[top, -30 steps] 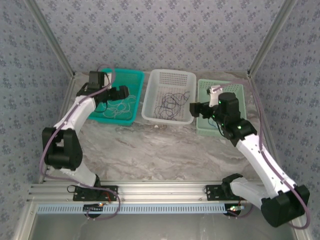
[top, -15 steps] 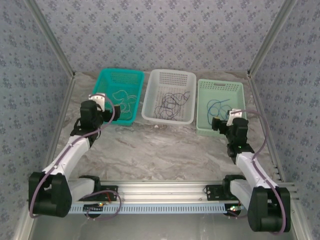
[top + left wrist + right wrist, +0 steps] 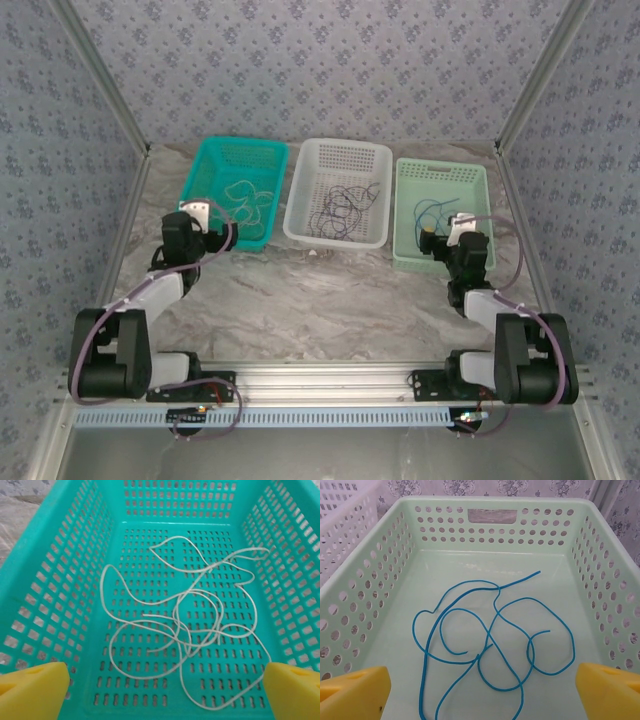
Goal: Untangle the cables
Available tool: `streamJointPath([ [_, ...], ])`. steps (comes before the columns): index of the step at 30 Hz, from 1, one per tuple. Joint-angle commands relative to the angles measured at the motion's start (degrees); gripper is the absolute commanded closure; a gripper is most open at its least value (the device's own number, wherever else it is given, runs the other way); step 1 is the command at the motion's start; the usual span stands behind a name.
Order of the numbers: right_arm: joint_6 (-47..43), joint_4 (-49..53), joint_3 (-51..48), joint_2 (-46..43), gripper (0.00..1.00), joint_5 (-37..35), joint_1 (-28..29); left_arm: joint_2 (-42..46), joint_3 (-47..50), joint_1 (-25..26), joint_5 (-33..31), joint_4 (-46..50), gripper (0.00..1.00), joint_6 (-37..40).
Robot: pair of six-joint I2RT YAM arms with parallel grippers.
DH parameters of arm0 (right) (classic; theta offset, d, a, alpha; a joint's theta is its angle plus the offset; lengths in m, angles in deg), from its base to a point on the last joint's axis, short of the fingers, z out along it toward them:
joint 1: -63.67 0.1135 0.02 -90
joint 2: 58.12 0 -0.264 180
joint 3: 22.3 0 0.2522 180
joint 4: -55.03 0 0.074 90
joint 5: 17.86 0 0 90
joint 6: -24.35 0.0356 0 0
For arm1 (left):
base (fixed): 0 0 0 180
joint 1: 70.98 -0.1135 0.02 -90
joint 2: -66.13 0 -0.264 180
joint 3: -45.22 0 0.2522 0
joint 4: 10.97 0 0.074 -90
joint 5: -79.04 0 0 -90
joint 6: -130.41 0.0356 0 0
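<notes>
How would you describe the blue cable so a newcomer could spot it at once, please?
Three baskets line the far side of the table. In the pale green basket on the right, a thin blue cable lies in loose loops. The teal basket holds a whitish cable, the white basket dark cables.

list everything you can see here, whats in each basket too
teal basket: 1, teal, table back left
white basket: 1, white, back middle
green basket: 1, pale green, back right
whitish cable: 1, looped, in teal basket
dark cables: tangle, count unclear, in white basket
blue cable: 1, looped, in green basket
table: 1, grey marble
rail: 1, silver, near edge
left gripper: 1, yellow pads, open, facing teal basket
right gripper: 1, yellow pads, open, facing green basket
</notes>
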Motion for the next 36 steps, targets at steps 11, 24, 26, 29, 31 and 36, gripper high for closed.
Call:
streamJointPath([
  [11, -3.20, -9.84, 0.65, 8.36, 0.06, 1.54, 0.10, -7.00, 0.70, -7.45, 11.01, -10.66, 0.01, 0.24],
  [24, -1.88, -8.57, 4.17, 14.85, 0.05, 1.82, -1.01, -11.96, 3.36, -7.88, 13.11, -18.88, 0.00, 0.77],
  [26, -1.57, -8.51, 4.30, 14.90, 0.00, 2.15, -1.42, -12.03, 3.30, -7.87, 12.83, -18.81, 0.01, 0.67],
  [29, -1.66, -8.45, 4.28, 14.83, 0.00, 1.77, -1.16, -12.12, 3.10, -7.88, 12.05, -18.53, 0.01, 0.35],
  [31, -1.69, -8.39, 4.31, 14.91, 0.00, 1.72, -1.15, -12.31, 2.71, -7.86, 11.31, -18.02, 0.01, 0.08],
  [36, -1.70, -8.36, 4.30, 14.91, 0.00, 1.92, -1.22, -12.62, 1.87, -7.78, 9.17, -16.70, 0.00, -0.56],
])
